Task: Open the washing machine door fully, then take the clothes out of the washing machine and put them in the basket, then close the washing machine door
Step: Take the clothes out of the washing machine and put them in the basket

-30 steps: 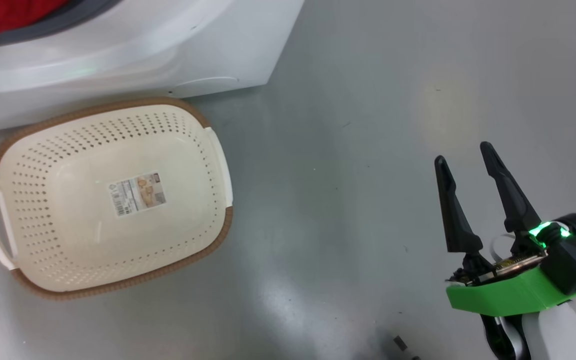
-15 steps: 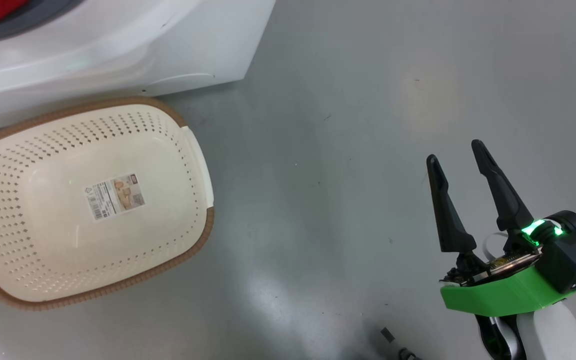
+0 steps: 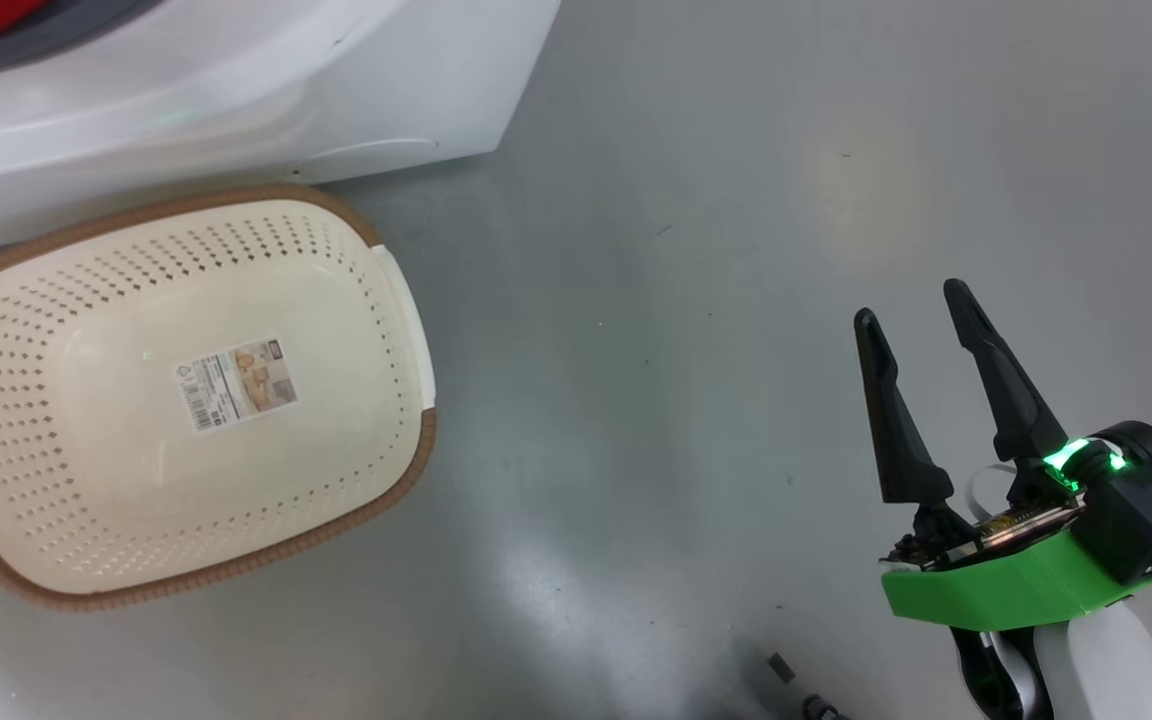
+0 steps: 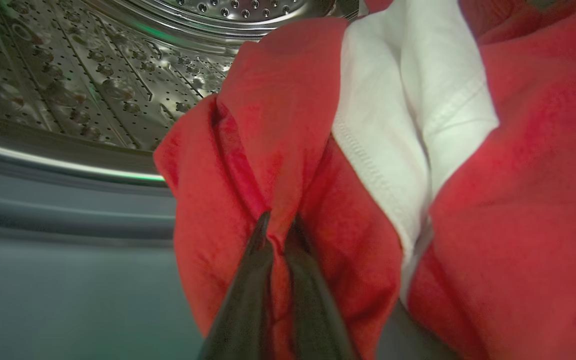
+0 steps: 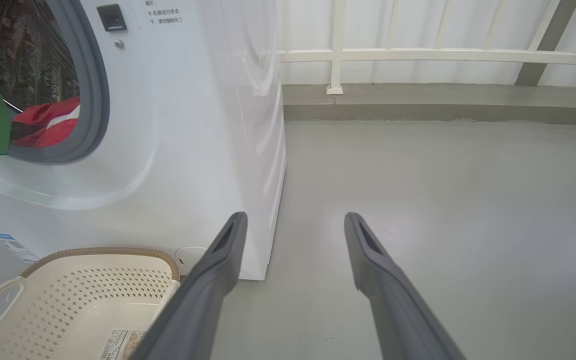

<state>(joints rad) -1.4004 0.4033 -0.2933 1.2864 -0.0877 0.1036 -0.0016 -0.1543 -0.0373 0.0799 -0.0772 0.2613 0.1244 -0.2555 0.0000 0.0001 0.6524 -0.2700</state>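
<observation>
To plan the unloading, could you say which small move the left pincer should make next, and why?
Probably pull the left pincer back from the drum: it is shut on a fold of red clothes, and the basket holds none.

left gripper (image 4: 278,222): has gone from wide apart to closed, tips now pinching a fold of the red clothes (image 4: 268,125) in the drum (image 4: 93,75).
head view framing: camera has swung; basket (image 3: 376,400) and washing machine (image 3: 386,80) sit further left, not moved themselves.

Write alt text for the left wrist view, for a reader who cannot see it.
The left tool is pinched shut on a fold of red clothes with a white stripe. Behind them curves a perforated steel drum above a grey gasket.
</observation>
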